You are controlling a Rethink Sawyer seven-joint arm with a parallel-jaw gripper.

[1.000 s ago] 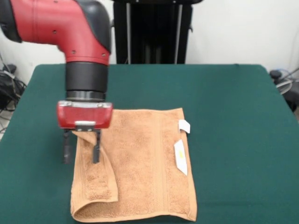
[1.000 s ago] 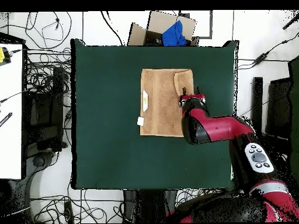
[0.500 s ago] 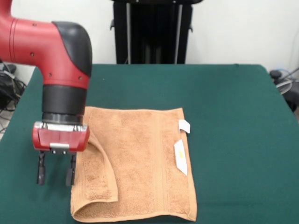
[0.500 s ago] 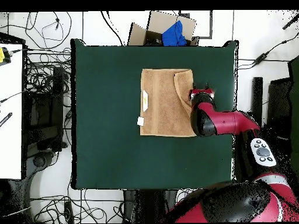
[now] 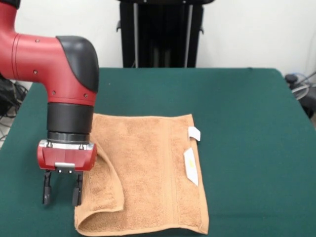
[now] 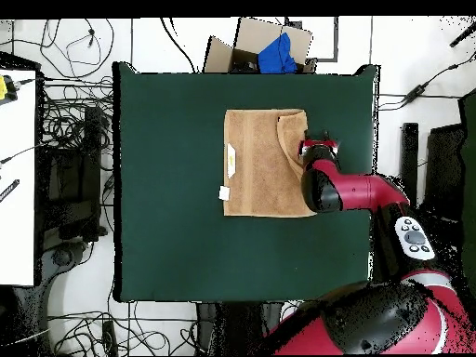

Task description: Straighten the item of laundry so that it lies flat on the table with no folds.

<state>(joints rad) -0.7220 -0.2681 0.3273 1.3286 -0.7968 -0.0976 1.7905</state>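
The item of laundry, an orange-tan towel [image 5: 153, 168], lies on the green table [image 5: 247, 123] with two white tags [image 5: 190, 165] at its right edge. Its left side is folded over into a curved flap [image 5: 104, 190] that runs to the near edge. My gripper [image 5: 61, 190] hangs open just left of that flap, over the table, with nothing between its fingers [image 5: 76, 190]. From overhead the towel [image 6: 256, 163] sits in the table's [image 6: 167, 232] upper middle, the flap [image 6: 292, 135] lies at its upper right, and the gripper [image 6: 317, 143] is beside it.
Beyond the table's top edge in the overhead view stands a cardboard box [image 6: 244, 46] with a blue thing in it. Cables lie all around the table. A white desk [image 6: 17, 167] stands at the left.
The gripper has left the towel's left edge, where a bit of cloth stood up between its fingers, and has sunk beside the flap. That bit of cloth now lies down.
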